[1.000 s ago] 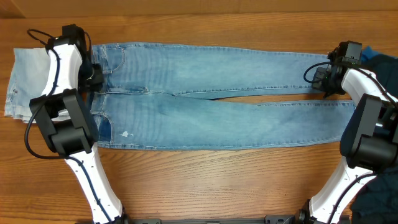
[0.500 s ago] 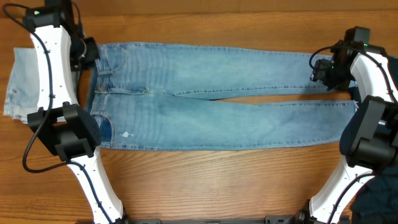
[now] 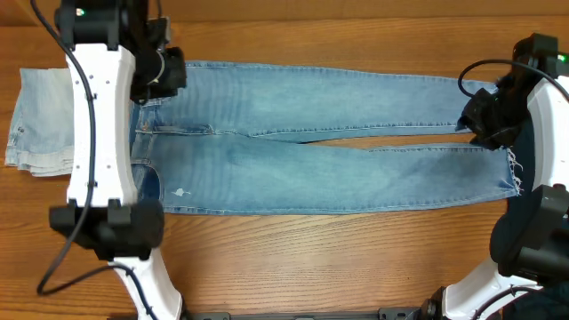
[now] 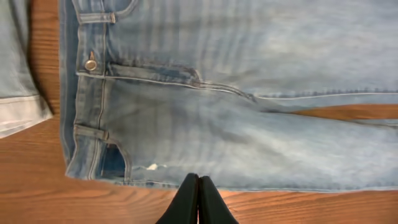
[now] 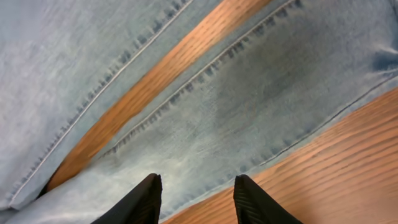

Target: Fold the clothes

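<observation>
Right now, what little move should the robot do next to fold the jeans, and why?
Probably lower the right tool onto the jeans near their cuffs and pinch: they lie flat and unfolded, and that tool hangs open above them, holding nothing.

From overhead, the left arm (image 3: 98, 116) hides part of the waistband of the jeans (image 3: 311, 142) at 9 o'clock and an edge of the paler denim piece (image 3: 40, 116). The right arm (image 3: 547, 116) covers the upper leg's hem at 3 o'clock.

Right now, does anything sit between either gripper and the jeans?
Nothing visible. The jeans lie bare and flat; the shut left gripper and open right gripper hang over them. The paler denim piece lies apart.
</observation>
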Controlling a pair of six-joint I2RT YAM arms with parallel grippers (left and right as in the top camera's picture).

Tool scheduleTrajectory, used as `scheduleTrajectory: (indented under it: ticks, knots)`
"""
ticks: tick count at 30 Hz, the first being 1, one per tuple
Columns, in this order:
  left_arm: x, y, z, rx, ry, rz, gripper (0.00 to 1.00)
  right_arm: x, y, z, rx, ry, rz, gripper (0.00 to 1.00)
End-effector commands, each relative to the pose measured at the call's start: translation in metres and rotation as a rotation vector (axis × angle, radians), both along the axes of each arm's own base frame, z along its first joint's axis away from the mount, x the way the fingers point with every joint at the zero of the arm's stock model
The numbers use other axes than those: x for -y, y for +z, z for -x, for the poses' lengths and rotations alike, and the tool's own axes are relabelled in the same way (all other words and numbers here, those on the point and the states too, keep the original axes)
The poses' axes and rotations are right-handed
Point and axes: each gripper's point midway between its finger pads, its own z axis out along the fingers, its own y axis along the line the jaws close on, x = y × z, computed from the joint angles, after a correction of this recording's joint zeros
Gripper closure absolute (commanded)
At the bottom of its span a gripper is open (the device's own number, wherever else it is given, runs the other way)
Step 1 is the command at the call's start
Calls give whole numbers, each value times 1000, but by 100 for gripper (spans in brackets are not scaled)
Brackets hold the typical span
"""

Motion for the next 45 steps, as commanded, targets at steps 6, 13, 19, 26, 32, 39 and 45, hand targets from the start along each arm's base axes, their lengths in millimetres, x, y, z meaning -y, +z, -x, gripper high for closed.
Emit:
scheduleTrajectory:
  ticks: [6,13,19,26,32,39,45]
  knots:
    - [9,26,78,84,48,-110,86,-4,9,78,90,-167,123,47]
    - [6,-47,55,87,82,2,50,8,-1,95,80,-108,166,22]
    - [3,-54,51,93,85,-16,9,10,-2,94,77,-260,149,0]
    - [1,-128,64,11,94,-29,3,38,-49,119,25,-480,118,0]
    - [3,-127,62,18,90,-21,0,88,-55,139,58,-630,133,5]
    - [3,-127,60,27,91,-19,0,91,-79,123,157,-632,118,6]
    - [5,-127,60,26,89,-13,0,89,-113,97,229,-661,19,16]
